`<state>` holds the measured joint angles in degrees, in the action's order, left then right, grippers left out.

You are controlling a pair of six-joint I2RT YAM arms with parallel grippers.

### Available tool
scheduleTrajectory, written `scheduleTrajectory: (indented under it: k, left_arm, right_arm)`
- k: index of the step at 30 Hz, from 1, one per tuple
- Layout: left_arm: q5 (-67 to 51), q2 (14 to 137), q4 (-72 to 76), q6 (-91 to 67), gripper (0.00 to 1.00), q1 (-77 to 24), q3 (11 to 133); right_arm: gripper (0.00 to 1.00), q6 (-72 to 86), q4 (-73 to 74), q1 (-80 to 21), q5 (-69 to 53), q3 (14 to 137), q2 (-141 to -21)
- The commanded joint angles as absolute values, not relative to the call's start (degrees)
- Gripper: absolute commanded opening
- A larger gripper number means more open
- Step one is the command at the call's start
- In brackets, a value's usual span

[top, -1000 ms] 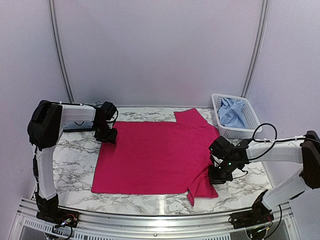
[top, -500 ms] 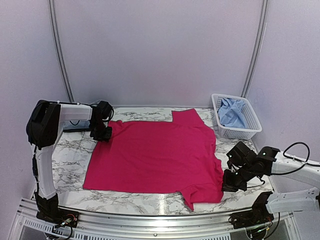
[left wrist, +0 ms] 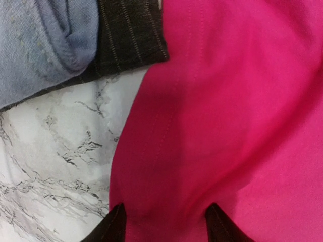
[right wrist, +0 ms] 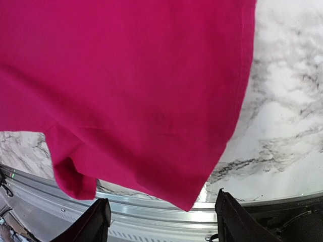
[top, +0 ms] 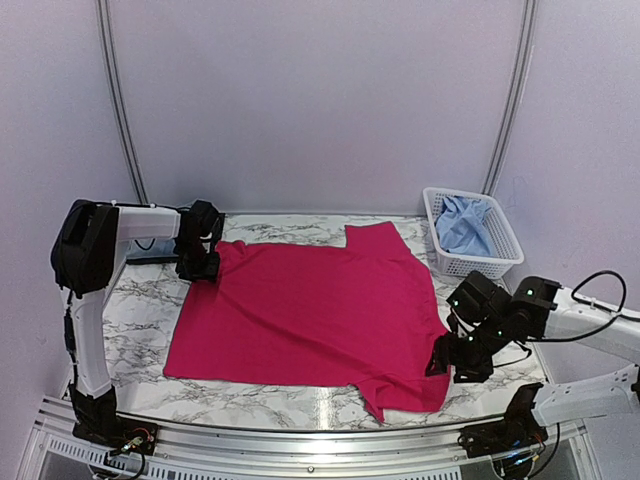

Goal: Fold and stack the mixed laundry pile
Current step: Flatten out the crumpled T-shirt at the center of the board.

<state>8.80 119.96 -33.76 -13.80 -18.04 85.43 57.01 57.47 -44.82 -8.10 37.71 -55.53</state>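
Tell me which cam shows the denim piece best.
Left wrist: the denim piece fills its top-left corner, touching a dark striped garment beside the pink T-shirt. Top external: left arm partly blocks that spot, only some denim visible. Right wrist: only T-shirt and marble table.

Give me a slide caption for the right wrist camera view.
Open right gripper hovers above the pink T-shirt spread on the marble table, near its front edge.
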Motion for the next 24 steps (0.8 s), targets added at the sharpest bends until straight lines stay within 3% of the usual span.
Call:
scheduleTrajectory:
  k: [1, 10, 16, 24]
  left_arm:
    - [6.74, 117.03, -37.97, -13.62, 0.62, -17.39, 85.39]
    - [-2.7, 107.63, -37.74, -14.33, 0.67, -17.82, 81.14]
    - [-2.72, 109.45, -35.24, -14.46, 0.69, -17.83, 80.19]
    - [-5.58, 118.44, -33.21, -15.8, 0.67, -17.75, 90.83]
  right_arm:
    - [0.67, 49.45, 54.61, -41.23, -3.22, 45.8, -60.97]
    - [0.64, 30.85, 42.83, -30.41, -1.55, 52.66, -76.55]
    - [0.63, 22.7, 36.92, -23.47, -0.36, 61.55, -86.48]
    - [0.57, 15.49, 31.93, -20.51, -0.78, 77.32, -106.01]
